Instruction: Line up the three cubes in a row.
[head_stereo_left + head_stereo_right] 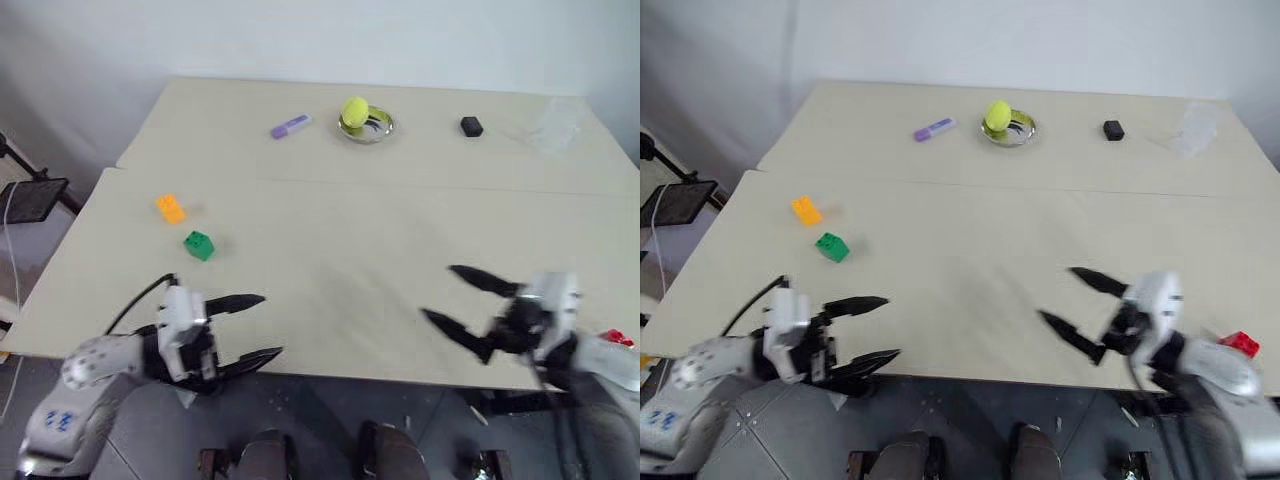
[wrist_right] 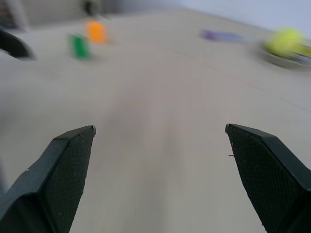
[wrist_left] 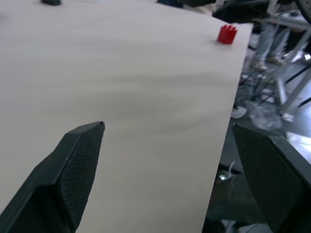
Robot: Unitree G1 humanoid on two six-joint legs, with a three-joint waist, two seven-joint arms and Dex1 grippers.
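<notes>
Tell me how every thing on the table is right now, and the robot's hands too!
orange cube: flat on table, loose.
green cube: near the orange one, apart.
red cube: far off, at the table's right edge.
yellow ball: sitting in metal dish.
left gripper: open, empty.
right gripper: open, empty.

Table (image 1: 380, 240): pale, matt, smooth top w/ a thin seam across. Orange cube (image 1: 171, 208), green cube (image 1: 199, 245), red cube (image 3: 227, 34): studded, look like plastic. Dish (image 1: 378, 127) near far edge: shiny metal. Gripper fingers (image 2: 73, 160): black, matt, fine-textured pads.
</notes>
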